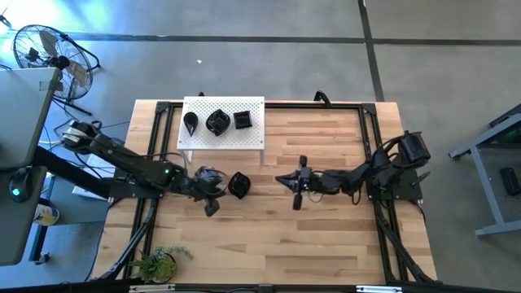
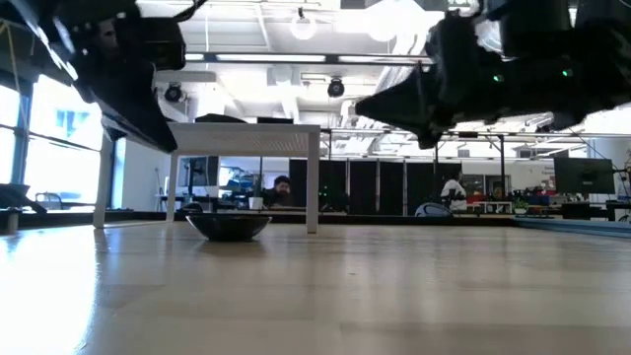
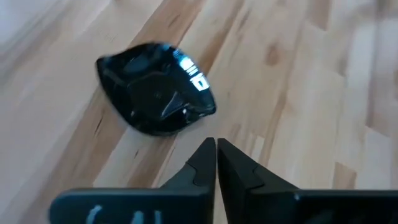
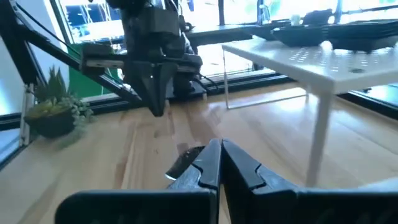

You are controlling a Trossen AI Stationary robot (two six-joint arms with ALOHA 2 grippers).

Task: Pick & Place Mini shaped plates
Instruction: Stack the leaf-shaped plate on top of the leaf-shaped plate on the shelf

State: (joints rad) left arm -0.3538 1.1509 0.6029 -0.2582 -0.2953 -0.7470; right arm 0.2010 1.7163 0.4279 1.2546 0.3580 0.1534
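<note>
The left gripper [image 1: 213, 203] is held clenched and empty above the tabletop's [image 1: 326, 236] middle, just beside a lone mini shaped plate [image 1: 238, 185], which is not touched. Three more plates [image 1: 216, 122] are seen on the white perforated board [image 1: 244, 140] by the far edge. A pick appears pending; opening and lowering over the rim are called for. The right gripper [image 1: 298, 195], clenched and empty, is held right of centre.

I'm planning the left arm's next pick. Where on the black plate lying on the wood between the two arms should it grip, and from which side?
Probably on the raised rim of the leaf-shaped plate, coming from above. It lies flat and upright on the table, so only its thin upturned edge offers a hold, one finger inside and one outside. The left gripper is shut beside it and must open first.
</note>
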